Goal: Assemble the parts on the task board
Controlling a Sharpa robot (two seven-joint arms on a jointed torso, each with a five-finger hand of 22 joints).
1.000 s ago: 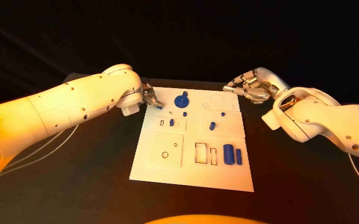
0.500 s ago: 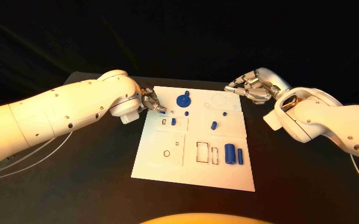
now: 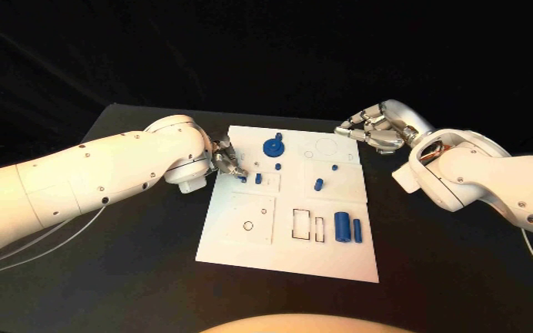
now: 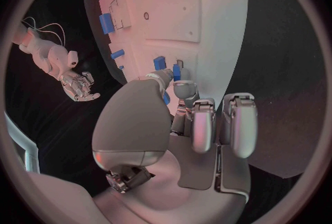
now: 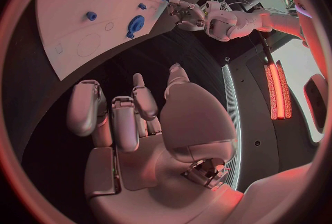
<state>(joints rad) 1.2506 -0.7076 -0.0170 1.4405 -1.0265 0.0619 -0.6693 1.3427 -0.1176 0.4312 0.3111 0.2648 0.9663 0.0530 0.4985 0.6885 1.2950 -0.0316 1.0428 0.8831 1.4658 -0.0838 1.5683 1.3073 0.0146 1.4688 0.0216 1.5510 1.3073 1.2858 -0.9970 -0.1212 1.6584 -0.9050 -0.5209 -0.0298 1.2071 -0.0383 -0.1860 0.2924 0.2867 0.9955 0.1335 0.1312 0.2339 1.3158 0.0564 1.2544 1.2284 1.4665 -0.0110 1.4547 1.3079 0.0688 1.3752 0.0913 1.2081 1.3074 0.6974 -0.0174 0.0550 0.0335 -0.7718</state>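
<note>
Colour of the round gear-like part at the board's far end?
Blue; round gear-like part clearest in head view.

Task board [image 3: 291, 234] matt white; parts [image 3: 341, 225] smooth blue plastic; table [image 3: 133, 271] matt black.

Head view: camera sat high on the robot, faced down and forward; task board [image 3: 291, 217] lay at frame centre, moderately far, on the black table [image 3: 133, 256].
Left wrist view: fisheye behind the left hand [image 4: 187, 124], very near it; faced along the fingers onto the board [image 4: 201, 19] close ahead.
Right wrist view: fisheye behind the right hand [image 5: 138, 124], very near; board [image 5: 90, 14] farther off.
Shared: all three covered the board; each wrist view also caught the opposite hand.
</note>
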